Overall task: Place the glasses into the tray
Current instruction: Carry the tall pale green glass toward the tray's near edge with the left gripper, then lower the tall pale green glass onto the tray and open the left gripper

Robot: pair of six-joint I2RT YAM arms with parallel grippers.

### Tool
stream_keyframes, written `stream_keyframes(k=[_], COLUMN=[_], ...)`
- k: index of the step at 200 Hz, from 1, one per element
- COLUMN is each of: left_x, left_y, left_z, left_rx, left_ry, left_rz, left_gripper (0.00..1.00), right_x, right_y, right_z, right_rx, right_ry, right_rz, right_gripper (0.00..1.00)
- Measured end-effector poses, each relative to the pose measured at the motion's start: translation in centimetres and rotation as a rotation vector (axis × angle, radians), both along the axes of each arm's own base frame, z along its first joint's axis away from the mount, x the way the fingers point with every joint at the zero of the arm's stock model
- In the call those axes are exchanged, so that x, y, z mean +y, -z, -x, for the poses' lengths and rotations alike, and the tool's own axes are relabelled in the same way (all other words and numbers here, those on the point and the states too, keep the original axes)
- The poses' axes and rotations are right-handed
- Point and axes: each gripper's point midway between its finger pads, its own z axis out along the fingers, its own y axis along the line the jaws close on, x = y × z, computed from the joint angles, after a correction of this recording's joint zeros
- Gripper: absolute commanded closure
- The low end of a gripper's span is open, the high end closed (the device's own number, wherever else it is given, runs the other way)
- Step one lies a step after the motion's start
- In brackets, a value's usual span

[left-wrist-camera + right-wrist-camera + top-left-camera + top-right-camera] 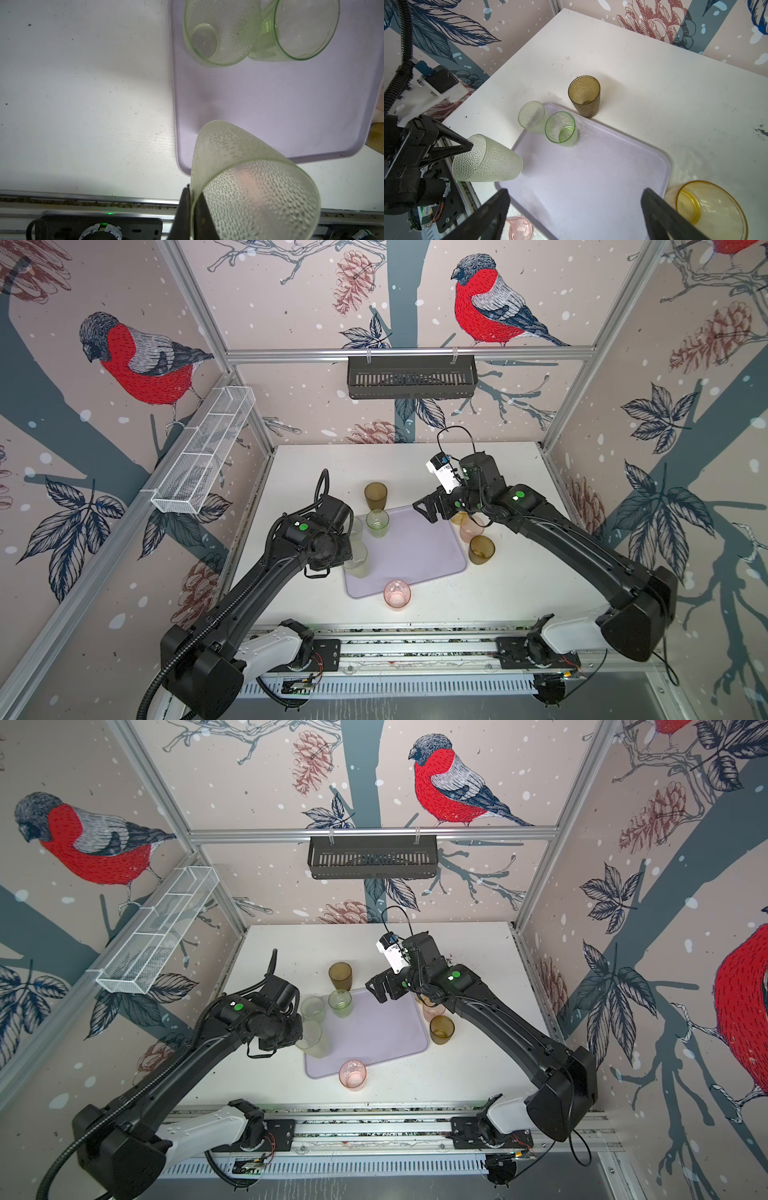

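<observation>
Left tool (pixel 190 199) is pinched tight on the rim of a frosted glass (pixel 249 187), one finger inside, one outside, and the glass hangs tilted. Its base sits over the tray (pixel 270 116), close to a corner. That's the worry: released at this lean it could topple, or catch the low rim and roll onto the worktop (pixel 83 93). (A rim pinch is a thin hold, too.) Just ahead, a pale green glass (pixel 218 35) and a brighter green glass (pixel 307 31) stand in the tray, easy to clip. Farther off, right tool (pixel 575 192) gapes wide and empty, an amber glass (pixel 708 207) just beside it.
</observation>
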Motion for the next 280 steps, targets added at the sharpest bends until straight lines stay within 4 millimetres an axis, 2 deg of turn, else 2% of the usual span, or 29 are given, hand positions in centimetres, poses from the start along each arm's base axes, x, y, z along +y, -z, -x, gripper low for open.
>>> stream_keyframes(k=[114,280], left_x=[0.5,0.2], left_y=[1.7,3.0], left_z=[0.0,0.0], left_rx=[0.01,0.025], left_ry=[-0.011,0.018], left_rz=[-0.03,-0.046], left_gripper=[1.0,1.0], right_x=[-0.5,-0.5], right_y=[-0.1,-0.5], right_z=[0.1,-0.3], right_rx=[0.005,-0.009], right_ry=[0.017,0.023], right_rz=[-0.013,-0.024], right_gripper=[0.0,0.0])
